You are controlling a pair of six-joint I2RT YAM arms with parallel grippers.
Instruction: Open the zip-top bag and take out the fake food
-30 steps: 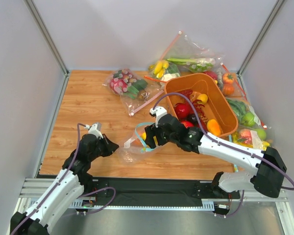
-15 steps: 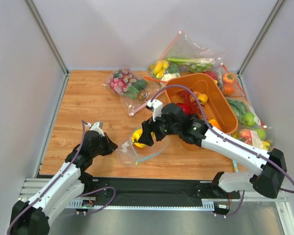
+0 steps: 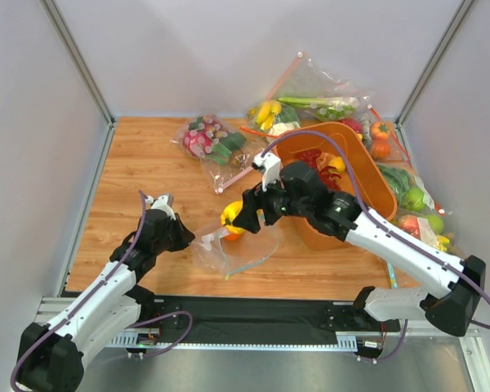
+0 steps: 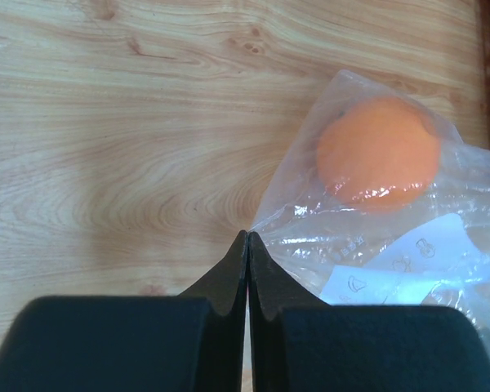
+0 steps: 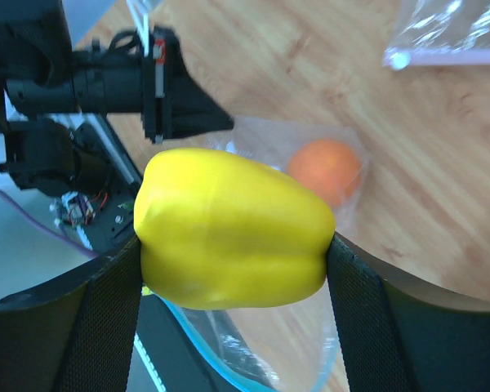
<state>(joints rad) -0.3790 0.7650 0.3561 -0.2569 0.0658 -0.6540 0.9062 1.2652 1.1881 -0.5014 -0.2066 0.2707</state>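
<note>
The wooden surface (image 3: pixel 147 180) is bare on the far side of the left fingers (image 4: pixel 247 278) and out toward the left wall. Most of the clutter sits beyond and to the right of the right fingers (image 3: pixel 243 219). Just behind that arm's wrist stands a big orange bin (image 3: pixel 374 181) with toy food in it. Filled clear bags (image 3: pixel 327 102) are heaped along the far edge around it, and one bag with a pink zip strip (image 3: pixel 212 140) lies apart, further left.

The zip-top bag (image 3: pixel 241 249) sprawls between the two sets of fingers, close to the near edge of the surface. The left fingers are pressed together on a corner of its plastic, tips a little above the wood.

The right fingers are clamped on either side of a yellow toy pepper (image 5: pixel 233 241), held up over the bag, with the teal zip strip (image 5: pixel 253 359) curling beneath it.

An orange toy fruit (image 4: pixel 378 155) lies inside the bag, just ahead and to the right of the left fingertips. The bag's white label (image 4: pixel 425 253) is nearer in.
</note>
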